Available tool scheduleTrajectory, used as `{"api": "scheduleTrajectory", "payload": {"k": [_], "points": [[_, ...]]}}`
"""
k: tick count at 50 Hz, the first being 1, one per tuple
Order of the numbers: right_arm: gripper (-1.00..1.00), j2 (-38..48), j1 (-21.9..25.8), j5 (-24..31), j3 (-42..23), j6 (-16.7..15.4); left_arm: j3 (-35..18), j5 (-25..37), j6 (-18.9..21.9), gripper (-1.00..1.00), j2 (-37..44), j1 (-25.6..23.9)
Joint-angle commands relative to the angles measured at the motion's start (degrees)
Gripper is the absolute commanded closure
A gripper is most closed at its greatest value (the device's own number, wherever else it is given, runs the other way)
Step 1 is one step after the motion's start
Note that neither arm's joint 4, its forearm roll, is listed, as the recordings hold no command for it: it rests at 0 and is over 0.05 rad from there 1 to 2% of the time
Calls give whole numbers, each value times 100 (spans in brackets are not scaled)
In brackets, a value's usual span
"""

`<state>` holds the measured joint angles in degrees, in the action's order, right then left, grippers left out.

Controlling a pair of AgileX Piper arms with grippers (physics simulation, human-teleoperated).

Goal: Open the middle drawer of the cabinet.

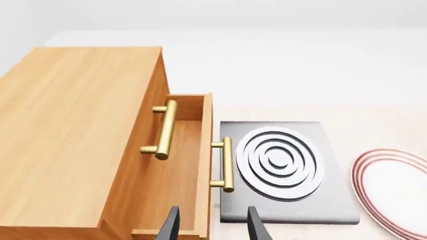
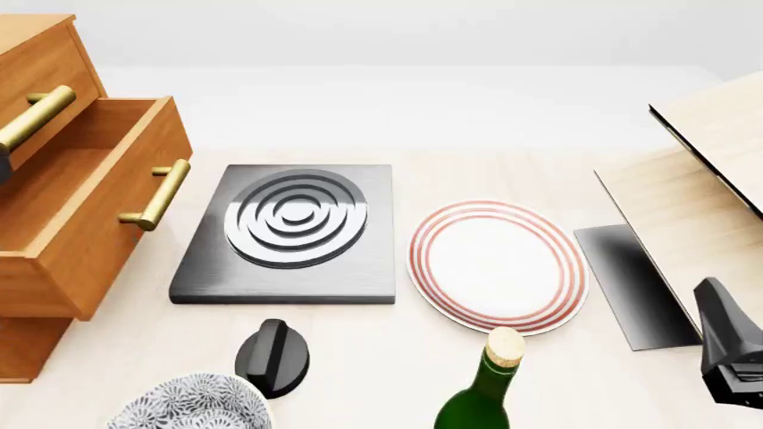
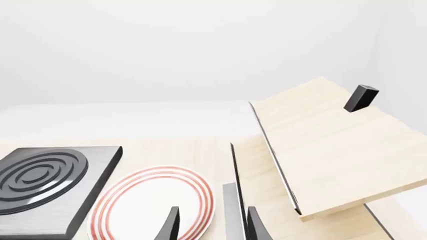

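Left gripper [image 1: 210, 227] spread, empty, just short of the middle drawer [image 1: 190, 165], already pulled out. Rigid wood; grasp its brass handle [image 1: 227, 164] mid-bar.

A hob plate [image 2: 286, 234], striped plate [image 2: 498, 266], wine bottle [image 2: 483, 393] and knob [image 2: 272, 356] share the table [image 2: 501, 107].

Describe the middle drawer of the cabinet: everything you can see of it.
The middle drawer is an orange-brown wood-grain box, pulled well out of the cabinet and empty as far as can be seen. Its front carries one brass bar handle on two posts. It juts toward the grey ringed burner plate without touching it. No gripper holds it.
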<state>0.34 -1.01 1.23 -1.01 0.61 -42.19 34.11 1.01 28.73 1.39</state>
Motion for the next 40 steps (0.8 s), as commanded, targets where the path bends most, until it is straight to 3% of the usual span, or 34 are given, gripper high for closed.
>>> {"api": "scheduleTrajectory", "payload": {"k": [1, 20, 40], "points": [[-100, 0, 1, -2, 2, -2, -268, 305, 237, -100, 88, -334], [-100, -1, 1, -3, 2, -2, -365, 504, 416, -100, 341, -158], [-100, -1, 2, -3, 2, -2, -568, 135, 320, -100, 1050, -225]]}}
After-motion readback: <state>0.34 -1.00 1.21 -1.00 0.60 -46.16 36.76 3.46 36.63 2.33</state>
